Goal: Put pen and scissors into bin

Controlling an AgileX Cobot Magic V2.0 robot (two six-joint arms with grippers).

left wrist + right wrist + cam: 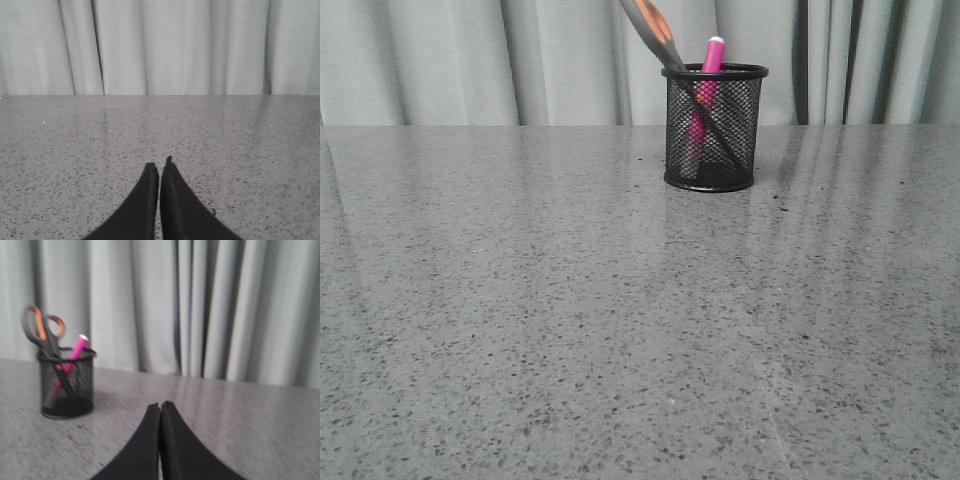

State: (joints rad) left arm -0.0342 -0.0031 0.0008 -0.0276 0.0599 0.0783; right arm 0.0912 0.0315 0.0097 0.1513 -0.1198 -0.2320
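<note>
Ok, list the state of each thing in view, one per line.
pen: inside the bin, leaning, top end sticking out above the rim.
scissors: blades down in the bin, tilted, handles above the rim.
bin: upright on the table, holding both items.
left tool: shut, empty, above the table.
right tool: shut, empty, apart from the bin.
table: grey speckled surface.

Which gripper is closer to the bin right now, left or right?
Right, most likely. The right gripper, shut and empty, has the bin in its wrist view, set back across bare table. The left gripper, also shut, sees only table and curtain.
</note>
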